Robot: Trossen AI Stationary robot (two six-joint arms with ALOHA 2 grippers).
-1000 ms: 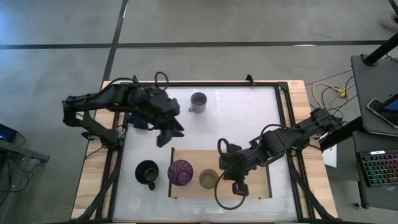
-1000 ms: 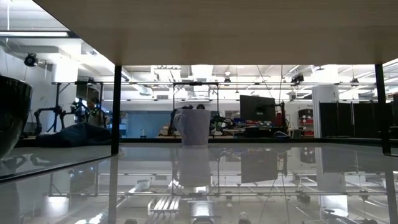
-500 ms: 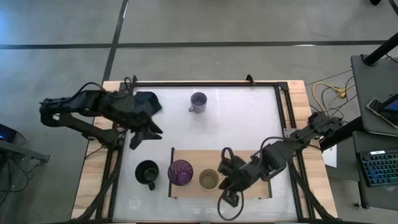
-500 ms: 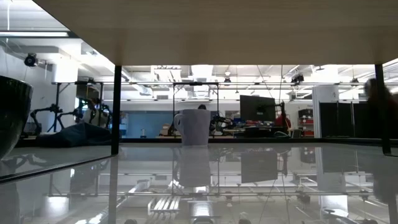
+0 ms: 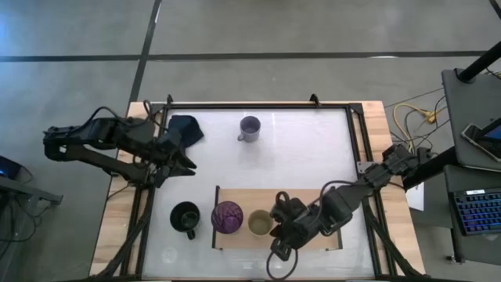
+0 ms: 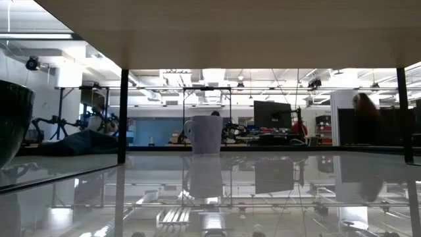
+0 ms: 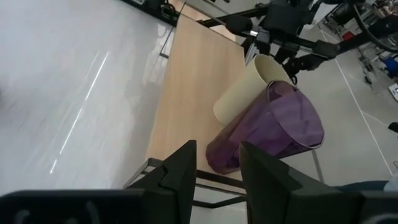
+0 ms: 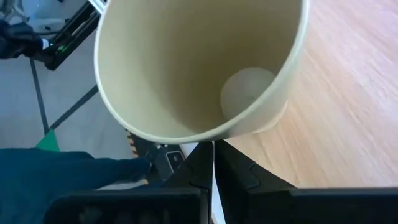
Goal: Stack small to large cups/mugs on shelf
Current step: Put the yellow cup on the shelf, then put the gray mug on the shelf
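Note:
The light-wood shelf (image 5: 305, 205) lies at the table's near middle. On it stand the purple tumbler (image 5: 227, 217) and the pale yellow cup (image 5: 259, 225), side by side; the left wrist view shows them close together (image 7: 249, 87). The black mug (image 5: 185, 218) stands on the table left of the shelf. The grey-lavender mug (image 5: 250, 128) stands at the far middle. My right gripper (image 5: 276, 236) is shut, right beside the yellow cup's right side. My left gripper (image 5: 188, 164) is open and empty at the table's left edge. My right gripper's shut fingertips (image 8: 205, 154) stand by the yellow cup's rim, coming down at a slant from the table's right. I cannot tell whether they touch it. The cup stands upright on the shelf.
A dark blue cloth (image 5: 185, 128) lies at the far left corner. The shelf's black end rails (image 6: 123, 115) show in the low view, with the grey mug (image 6: 205, 135) beyond. A person (image 6: 363, 112) shows in the room behind. White tabletop lies between the shelf and the grey mug.
My left gripper has drawn back from the table's middle toward its left edge. My right gripper has gone toward the near edge and left, up to the yellow cup's side. A person has walked into the low view at the right.

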